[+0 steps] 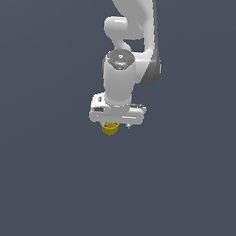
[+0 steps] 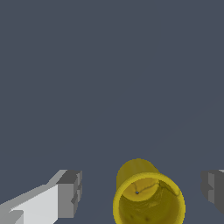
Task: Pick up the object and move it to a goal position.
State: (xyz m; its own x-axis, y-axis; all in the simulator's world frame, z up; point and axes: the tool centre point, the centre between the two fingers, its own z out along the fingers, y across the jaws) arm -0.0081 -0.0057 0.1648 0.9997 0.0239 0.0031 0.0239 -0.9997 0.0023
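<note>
Wrist view, cup point(image 2: 148, 199) between claw point(image 2: 142, 192) fingers (untouched)

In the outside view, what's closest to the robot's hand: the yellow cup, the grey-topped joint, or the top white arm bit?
1. Small mustard-yellow tapered cup, right under the white hand.
2. Round grey-capped joint, above.
3. Curved white arm link, topmost.

light: even, flat | shadows: none cast on ground | glare: none | focus: sharp, coarse blocky render
</note>
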